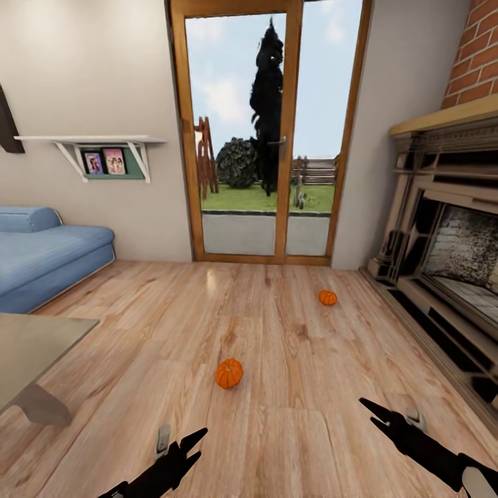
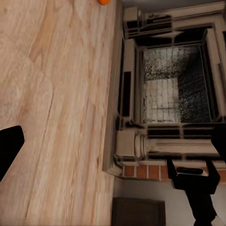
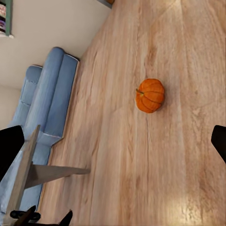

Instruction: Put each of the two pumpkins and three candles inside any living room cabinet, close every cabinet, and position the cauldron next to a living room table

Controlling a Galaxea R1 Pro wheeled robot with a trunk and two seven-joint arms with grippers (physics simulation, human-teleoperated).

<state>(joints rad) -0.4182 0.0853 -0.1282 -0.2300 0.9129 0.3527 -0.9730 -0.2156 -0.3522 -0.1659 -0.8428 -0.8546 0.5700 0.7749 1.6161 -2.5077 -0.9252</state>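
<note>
Wood floor [image 1: 277, 360]: near pumpkin [image 1: 229, 373] upright, stem up.

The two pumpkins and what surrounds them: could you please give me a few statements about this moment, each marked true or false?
1. Both pumpkins lie on the wood plank floor. True: the nearer pumpkin and the farther pumpkin both rest on it.
2. The left gripper holds the nearer pumpkin. False: it is low over the floor, apart from the pumpkin, with nothing between its fingers.
3. The farther pumpkin lies closer to the fireplace than to the blue sofa. True.
4. The nearer pumpkin sits on the table. False: it is on the floor, off to the side of the table.
5. The right gripper is empty. True.
</note>
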